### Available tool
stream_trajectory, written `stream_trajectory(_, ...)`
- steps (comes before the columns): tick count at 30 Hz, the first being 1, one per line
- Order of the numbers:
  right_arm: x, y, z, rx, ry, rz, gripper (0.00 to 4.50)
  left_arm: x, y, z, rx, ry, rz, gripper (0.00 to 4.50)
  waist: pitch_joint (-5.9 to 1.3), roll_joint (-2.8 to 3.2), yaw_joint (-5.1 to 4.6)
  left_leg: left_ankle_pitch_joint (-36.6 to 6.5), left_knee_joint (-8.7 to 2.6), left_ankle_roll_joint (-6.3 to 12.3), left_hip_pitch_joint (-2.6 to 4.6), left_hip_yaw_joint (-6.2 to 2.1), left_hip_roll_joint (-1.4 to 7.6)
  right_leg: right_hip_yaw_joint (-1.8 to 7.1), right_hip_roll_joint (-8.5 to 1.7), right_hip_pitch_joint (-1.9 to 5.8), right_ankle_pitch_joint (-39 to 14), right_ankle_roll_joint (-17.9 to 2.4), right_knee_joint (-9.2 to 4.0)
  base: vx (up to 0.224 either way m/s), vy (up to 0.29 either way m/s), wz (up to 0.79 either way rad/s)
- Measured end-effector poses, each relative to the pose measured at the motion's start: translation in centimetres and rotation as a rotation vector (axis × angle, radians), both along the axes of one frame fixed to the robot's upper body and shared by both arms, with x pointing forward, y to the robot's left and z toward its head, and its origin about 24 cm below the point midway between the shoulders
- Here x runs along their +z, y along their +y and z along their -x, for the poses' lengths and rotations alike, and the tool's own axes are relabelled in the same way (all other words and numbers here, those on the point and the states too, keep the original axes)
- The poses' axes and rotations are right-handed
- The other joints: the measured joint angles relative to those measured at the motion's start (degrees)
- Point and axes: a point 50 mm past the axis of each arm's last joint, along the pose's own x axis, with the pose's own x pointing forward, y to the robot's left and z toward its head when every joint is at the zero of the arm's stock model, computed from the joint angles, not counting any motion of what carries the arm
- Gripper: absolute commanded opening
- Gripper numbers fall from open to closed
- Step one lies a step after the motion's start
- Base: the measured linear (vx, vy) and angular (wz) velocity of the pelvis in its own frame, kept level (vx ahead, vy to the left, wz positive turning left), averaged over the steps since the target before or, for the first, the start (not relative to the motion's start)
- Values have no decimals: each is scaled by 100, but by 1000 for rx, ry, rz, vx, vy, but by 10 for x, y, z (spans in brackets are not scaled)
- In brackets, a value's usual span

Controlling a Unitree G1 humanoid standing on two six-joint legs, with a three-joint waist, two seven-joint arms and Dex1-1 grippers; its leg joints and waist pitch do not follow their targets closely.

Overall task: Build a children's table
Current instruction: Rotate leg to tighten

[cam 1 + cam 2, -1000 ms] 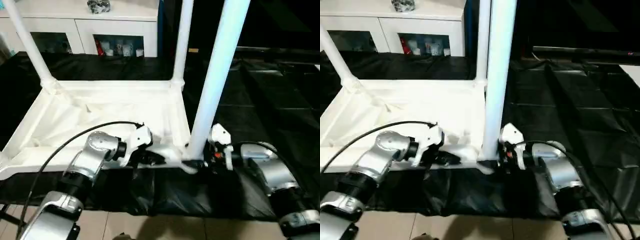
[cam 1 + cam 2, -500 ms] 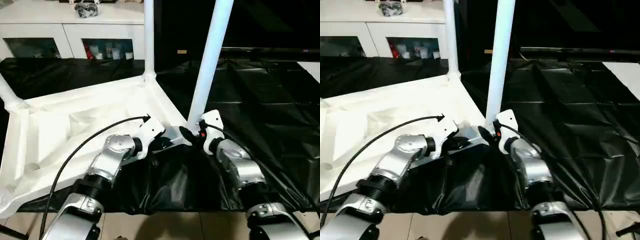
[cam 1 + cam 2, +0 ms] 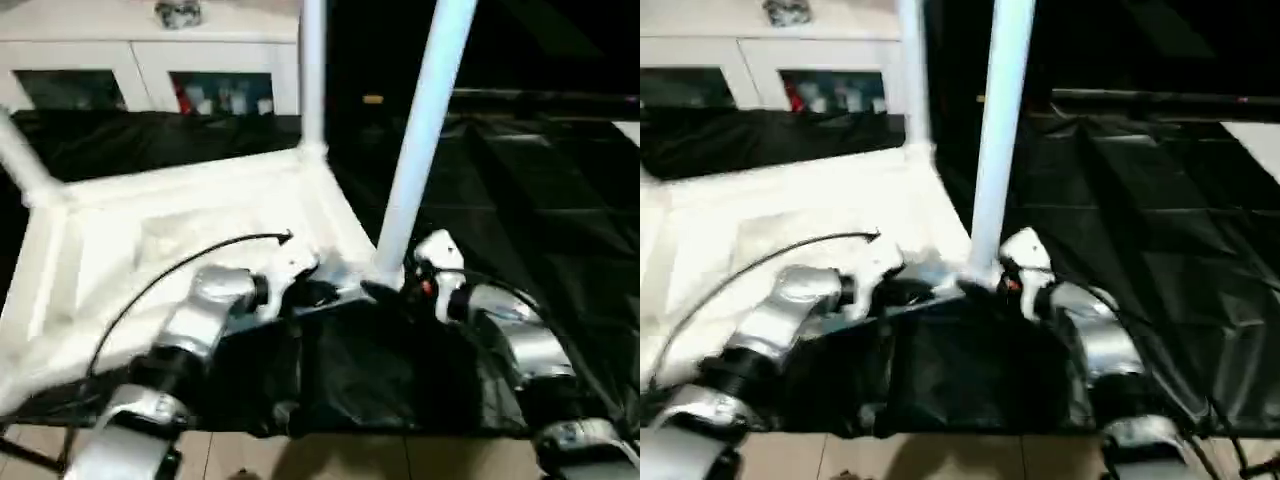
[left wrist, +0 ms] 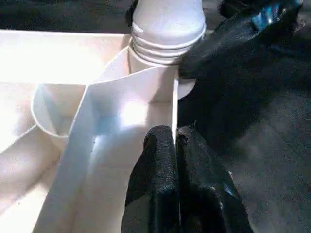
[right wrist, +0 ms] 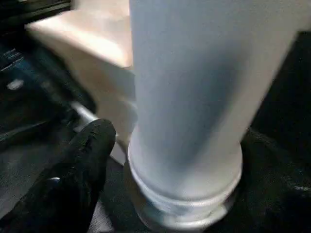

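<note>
The children's table lies upside down on black cloth, its white tabletop (image 3: pixel 180 220) showing the ribbed underside. Three white legs stand in corner sockets: a near right one (image 3: pixel 420 130), a far one (image 3: pixel 312 70) and a left one (image 3: pixel 25 160). My left gripper (image 3: pixel 320 293) is shut on the tabletop's thin rim wall (image 4: pixel 174 97) beside the near right socket. My right gripper (image 3: pixel 385 290) is open around the base of the near right leg (image 5: pixel 194 97). One black finger (image 5: pixel 92 145) stands just off its collar.
A white cabinet (image 3: pixel 150 60) with glass doors stands behind the tabletop. Black cloth (image 3: pixel 540 190) spreads to the right and hangs over the near edge. Tan floor (image 3: pixel 300 460) shows below it. A black cable (image 3: pixel 200 255) arcs over my left forearm.
The tabletop has swung round on the cloth, its near right corner moving away from me with both grippers at it. The view has also shifted. The right finger now sits looser at the leg.
</note>
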Motion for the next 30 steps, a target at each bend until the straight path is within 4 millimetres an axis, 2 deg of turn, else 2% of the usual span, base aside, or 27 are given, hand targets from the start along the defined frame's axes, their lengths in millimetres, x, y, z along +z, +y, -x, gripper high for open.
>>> stream_trajectory(3,3,-2,6,123,28,24,387,1,4,4,-73,24,-2,0,0,-1,59,-3,12,4,-4,3,0,0,-4,2,0,-1,-1,0,0,0)
stream_trajectory(8,6,-1,13,257,72,48,387,0,11,7,-157,47,-15,0,1,-5,75,-3,26,2,3,6,1,1,-7,12,3,-6,4,0,0,0)
stream_trajectory(21,8,-3,17,312,102,67,307,-1,15,9,-207,85,-11,0,0,-8,106,-2,25,1,13,6,2,1,-7,23,3,-5,5,0,0,0)
stream_trajectory(25,6,0,16,276,95,49,280,-1,16,9,-192,86,-11,0,-1,-9,99,-2,26,1,16,6,6,0,-5,24,4,-7,8,0,0,0)
stream_trajectory(27,1,7,8,151,70,21,277,-1,18,4,-104,58,-13,0,-1,-9,34,-1,27,-2,25,6,6,1,-5,25,12,-16,10,0,0,0)
stream_trajectory(30,-3,15,-6,-63,45,-3,273,-3,11,-3,38,17,-12,0,2,-17,-73,3,29,-10,34,4,1,2,-6,27,6,-4,3,0,0,0)
